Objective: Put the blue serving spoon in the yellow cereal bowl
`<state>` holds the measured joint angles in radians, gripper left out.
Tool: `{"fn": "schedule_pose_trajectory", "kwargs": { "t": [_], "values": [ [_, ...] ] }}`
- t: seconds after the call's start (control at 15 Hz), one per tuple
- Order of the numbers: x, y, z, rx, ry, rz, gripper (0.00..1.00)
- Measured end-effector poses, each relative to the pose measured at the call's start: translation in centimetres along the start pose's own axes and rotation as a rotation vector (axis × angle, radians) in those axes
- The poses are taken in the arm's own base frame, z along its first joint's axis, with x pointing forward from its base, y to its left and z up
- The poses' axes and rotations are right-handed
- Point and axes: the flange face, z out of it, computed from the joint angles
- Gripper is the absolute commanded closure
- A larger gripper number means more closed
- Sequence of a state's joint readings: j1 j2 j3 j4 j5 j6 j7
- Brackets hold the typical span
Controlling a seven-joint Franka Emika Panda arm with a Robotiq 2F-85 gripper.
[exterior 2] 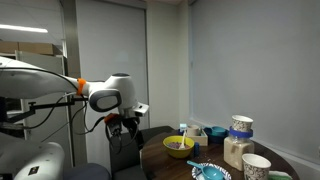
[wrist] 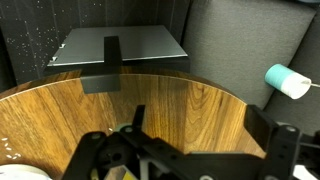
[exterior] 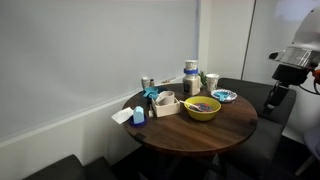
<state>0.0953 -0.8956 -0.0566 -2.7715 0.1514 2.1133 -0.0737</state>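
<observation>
blue serving spoon (exterior: pixel 201 105): reads as a small blue shape lying on the blue-and-white patterned dish, on the round wooden table (exterior: pixel 236 123). Large enough to make out scoop and handle. My read: placement not done, spoon left to move. The bowl sits between a white boxy container (exterior: pixel 166 104) and a blue-and-white patterned dish (exterior: pixel 224 96). The gripper (exterior: pixel 275 98) hangs off the table edge, well apart from the bowl. In the wrist view its jaws look spread, with nothing between them.
</observation>
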Motion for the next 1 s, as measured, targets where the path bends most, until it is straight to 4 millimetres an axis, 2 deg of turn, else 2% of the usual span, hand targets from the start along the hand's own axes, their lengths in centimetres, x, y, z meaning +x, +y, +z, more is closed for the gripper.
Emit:
{"fn": "schedule_pose_trajectory", "kwargs": {
  "t": [0.8,1.0],
  "values": [
    [0.0,0.1,-0.1,-0.002,0.003,0.003,0.0],
    [0.2,2.0,-1.7,-0.016,0.048,0.03,0.0]
  ]
}}
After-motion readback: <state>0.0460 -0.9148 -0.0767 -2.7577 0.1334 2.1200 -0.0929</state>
